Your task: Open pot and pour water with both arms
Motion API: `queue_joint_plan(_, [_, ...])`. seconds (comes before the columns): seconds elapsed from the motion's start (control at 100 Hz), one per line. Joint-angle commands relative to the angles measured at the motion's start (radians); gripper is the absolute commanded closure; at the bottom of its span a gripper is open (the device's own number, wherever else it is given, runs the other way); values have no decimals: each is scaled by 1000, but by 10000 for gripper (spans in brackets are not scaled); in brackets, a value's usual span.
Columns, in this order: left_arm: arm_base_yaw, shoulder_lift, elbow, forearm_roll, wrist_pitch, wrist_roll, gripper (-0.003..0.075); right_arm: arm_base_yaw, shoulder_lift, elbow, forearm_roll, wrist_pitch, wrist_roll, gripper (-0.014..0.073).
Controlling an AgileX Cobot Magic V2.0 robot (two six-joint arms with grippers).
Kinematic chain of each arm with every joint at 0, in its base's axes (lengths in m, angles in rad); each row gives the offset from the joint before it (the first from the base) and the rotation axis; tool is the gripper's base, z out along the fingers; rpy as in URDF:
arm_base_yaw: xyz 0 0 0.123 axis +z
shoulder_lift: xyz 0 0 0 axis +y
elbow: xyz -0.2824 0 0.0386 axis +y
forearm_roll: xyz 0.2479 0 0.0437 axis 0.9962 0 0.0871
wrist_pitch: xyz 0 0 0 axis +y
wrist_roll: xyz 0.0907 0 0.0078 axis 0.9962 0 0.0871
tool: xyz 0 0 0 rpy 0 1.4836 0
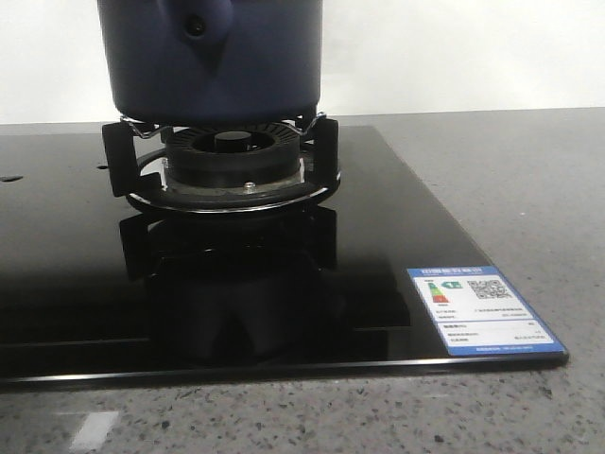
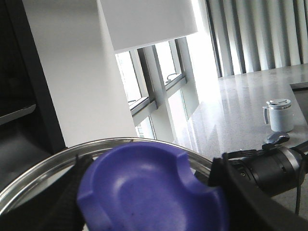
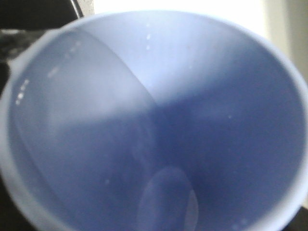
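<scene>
The navy-blue pot stands on the gas burner, its handle mount with the dark hole facing the camera; its top is cut off by the frame. No gripper shows in the front view. In the left wrist view my left gripper is shut on the blue knob of the steel-rimmed lid, black fingers on either side, and holds it up in the air. In the right wrist view the inside of a pale blue cup fills the frame and hides my right gripper's fingers.
The burner sits on a black glass hob with a blue-and-white label at its front right corner, on a speckled grey counter. A pale lidded mug stands on a far counter. A black arm part is beside the lid.
</scene>
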Motion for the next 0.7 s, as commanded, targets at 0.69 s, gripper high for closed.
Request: queue_joint_plan(0.69, [1,-27,-33,-93,-32,-6,374,1,-52,-39,-285,-227,-3,285])
